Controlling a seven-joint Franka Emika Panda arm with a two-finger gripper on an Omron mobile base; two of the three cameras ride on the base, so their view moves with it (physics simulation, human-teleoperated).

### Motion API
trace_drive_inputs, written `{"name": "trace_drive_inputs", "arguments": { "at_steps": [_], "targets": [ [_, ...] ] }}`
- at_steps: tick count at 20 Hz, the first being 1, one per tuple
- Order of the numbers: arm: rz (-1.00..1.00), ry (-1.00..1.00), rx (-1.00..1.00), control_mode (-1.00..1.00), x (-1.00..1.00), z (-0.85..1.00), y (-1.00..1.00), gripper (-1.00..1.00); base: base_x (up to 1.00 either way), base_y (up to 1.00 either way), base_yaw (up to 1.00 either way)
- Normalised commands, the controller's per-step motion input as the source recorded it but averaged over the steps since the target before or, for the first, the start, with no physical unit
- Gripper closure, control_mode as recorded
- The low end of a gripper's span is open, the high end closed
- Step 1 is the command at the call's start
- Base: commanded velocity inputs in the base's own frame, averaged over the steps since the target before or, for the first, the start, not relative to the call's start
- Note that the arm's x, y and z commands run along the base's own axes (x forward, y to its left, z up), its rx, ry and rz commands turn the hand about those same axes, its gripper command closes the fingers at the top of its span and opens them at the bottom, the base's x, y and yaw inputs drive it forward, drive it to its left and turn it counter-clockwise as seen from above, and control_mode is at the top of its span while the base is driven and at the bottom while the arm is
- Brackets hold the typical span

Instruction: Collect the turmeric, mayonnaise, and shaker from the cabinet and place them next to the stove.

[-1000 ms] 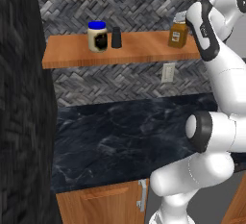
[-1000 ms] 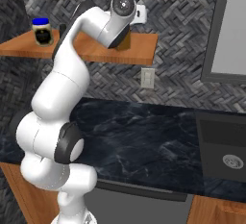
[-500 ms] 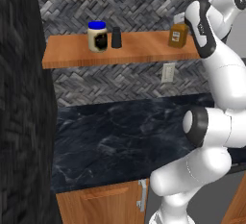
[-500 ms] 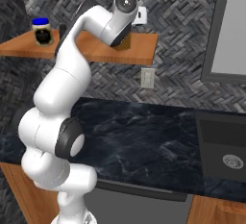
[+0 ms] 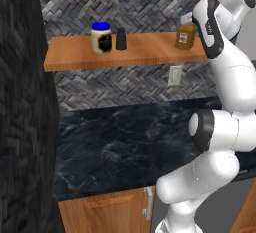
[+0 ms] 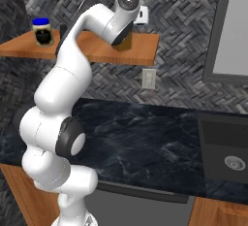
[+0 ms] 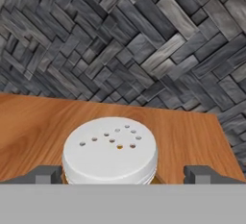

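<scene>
Edged slightly closer along the cabinet point(image 5: 125, 52); gripper point(image 7: 122, 175) spread wide, nothing pinched. Turmeric point(image 7: 110, 152) sat directly between the fingertips point(image 7: 48, 175), lid just ahead. Mayonnaise point(image 5: 101, 38) and shaker point(image 5: 121, 39) well off to the side. Probably ready for closing.

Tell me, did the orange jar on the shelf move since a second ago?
No. The orange jar sits at the same spot near the right end of the shelf, above the wall outlet.
</scene>
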Motion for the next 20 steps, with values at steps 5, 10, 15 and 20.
{"name": "trace_drive_inputs", "arguments": {
  "at_steps": [5, 10, 15, 20],
  "targets": [
    [0.02, 0.00, 0.00, -1.00, 0.00, 0.00, 0.00, -1.00, 0.00, 0.00, 0.00],
    [0.02, 0.00, 0.00, -1.00, 0.03, 0.00, 0.01, -1.00, 0.00, 0.00, 0.00],
    [0.03, 0.00, 0.00, -1.00, 0.06, 0.00, 0.00, -1.00, 0.00, 0.00, 0.00],
    [0.03, 0.00, 0.00, -1.00, 0.06, 0.00, 0.04, -1.00, 0.00, 0.00, 0.00]
  ]
}}
